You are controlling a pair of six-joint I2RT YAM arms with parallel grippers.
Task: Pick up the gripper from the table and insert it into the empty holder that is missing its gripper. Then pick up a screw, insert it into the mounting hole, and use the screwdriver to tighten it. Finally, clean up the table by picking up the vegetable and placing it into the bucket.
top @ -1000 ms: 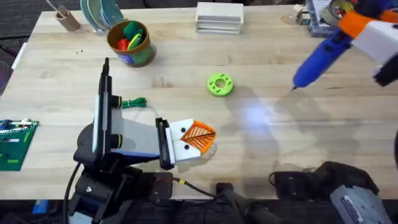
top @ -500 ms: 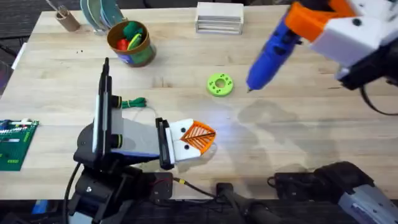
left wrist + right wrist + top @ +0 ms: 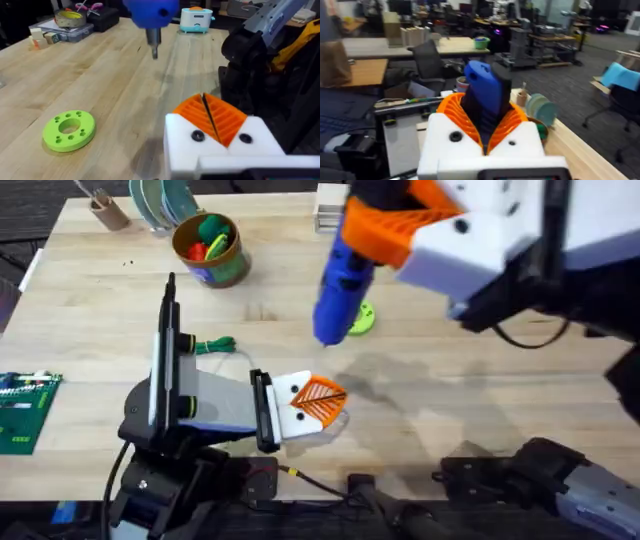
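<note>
Light plank table (image 3: 480, 410): bucket (image 3: 210, 248) at 10 o'clock, green disc (image 3: 360, 318) near centre, vegetable (image 3: 215, 345) at 9, circuit board (image 3: 25, 410) at 8, white box (image 3: 330, 205) at 12.

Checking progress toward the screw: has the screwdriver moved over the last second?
Yes. The screwdriver, held by the right gripper, has swung leftward across the table, from right of the green disc to over it.

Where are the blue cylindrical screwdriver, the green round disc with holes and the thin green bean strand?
blue cylindrical screwdriver (image 3: 337, 295), overhead view, barrel.
green round disc with holes (image 3: 69, 130), left wrist view, top face.
thin green bean strand (image 3: 214, 345), overhead view, middle.
</note>
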